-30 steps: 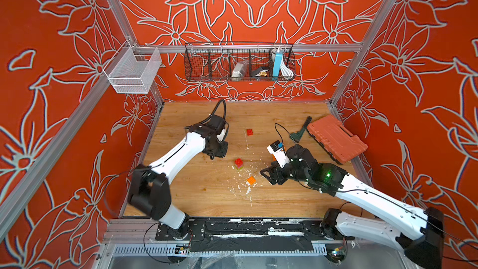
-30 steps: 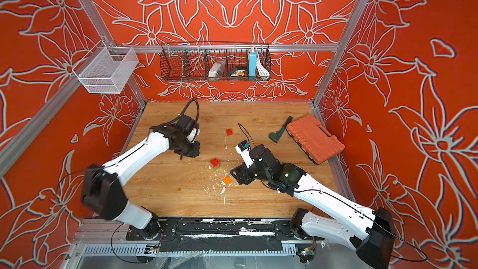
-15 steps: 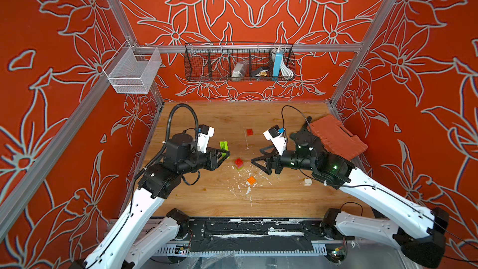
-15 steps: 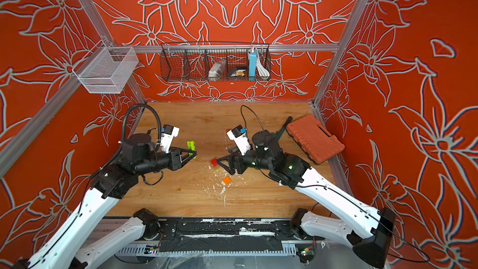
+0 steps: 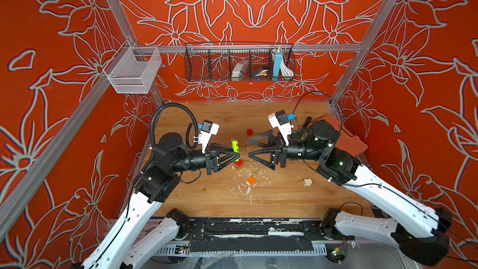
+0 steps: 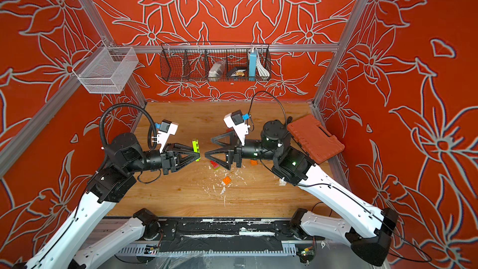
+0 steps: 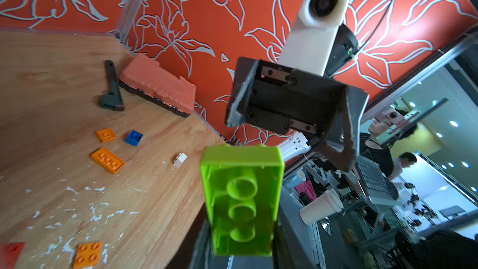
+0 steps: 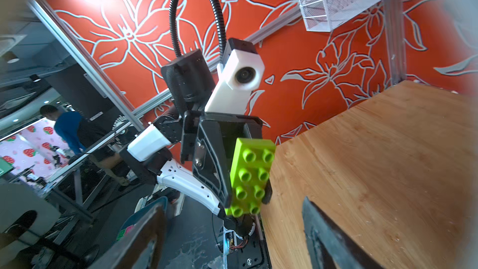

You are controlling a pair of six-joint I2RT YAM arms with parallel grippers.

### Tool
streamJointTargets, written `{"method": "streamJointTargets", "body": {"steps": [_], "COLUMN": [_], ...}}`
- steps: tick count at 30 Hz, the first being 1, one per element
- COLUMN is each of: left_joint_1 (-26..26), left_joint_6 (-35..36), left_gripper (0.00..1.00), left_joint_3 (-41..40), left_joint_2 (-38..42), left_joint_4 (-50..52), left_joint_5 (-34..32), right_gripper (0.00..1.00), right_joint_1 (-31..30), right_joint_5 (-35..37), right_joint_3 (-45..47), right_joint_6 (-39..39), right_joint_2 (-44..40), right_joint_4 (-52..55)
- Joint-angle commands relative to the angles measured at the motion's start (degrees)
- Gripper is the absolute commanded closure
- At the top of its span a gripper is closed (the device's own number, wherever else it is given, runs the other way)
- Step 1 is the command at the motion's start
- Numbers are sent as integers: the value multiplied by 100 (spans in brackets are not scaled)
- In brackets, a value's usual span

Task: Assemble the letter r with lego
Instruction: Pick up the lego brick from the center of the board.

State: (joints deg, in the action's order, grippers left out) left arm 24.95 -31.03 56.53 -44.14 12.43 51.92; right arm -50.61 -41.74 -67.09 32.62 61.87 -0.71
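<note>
Tilted lime green brick (image 5: 235, 146) in the air above the table (image 5: 207, 203), its lower end pinched in the left gripper (image 5: 236, 154), studs facing the empty, wide-spread right gripper (image 5: 250, 147) just beside it, a red brick (image 5: 249, 132), an orange brick (image 5: 251, 180) and a white brick (image 5: 307, 182) lying loose on the table.

Left pincer (image 7: 241, 240) clamps lime brick (image 7: 241, 197) — right pincer (image 7: 286, 144) gapes opposite.

Bright, even light, soft shadows on the wooden table (image 5: 214, 200), wrist views bowed at the edges, right wrist view's borders blurred.
</note>
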Motion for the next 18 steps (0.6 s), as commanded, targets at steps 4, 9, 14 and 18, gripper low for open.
{"method": "streamJointTargets", "body": {"steps": [4,9,14,18], "left_joint_1": [159,241,322,352], "left_joint_6": [81,160,211,218], "left_gripper": [100,100,100,100], "left_joint_3": [213,244,262,262], "left_joint_2": [-57,-111,-130,-135], "left_joint_4": [-298,-226,-192,-179], "left_joint_5": [516,519,471,468], "right_gripper": [13,19,31,37], "right_joint_1": [-5,-61,-86,-81], "right_joint_5": [-550,-659,-602,-467], "right_joint_3": [-269,-364,-400,-439], "right_joint_6": [389,492,531,592], "right_joint_2": [204,377,454,481], "right_joint_4": [-374,-412,-400,-318]}}
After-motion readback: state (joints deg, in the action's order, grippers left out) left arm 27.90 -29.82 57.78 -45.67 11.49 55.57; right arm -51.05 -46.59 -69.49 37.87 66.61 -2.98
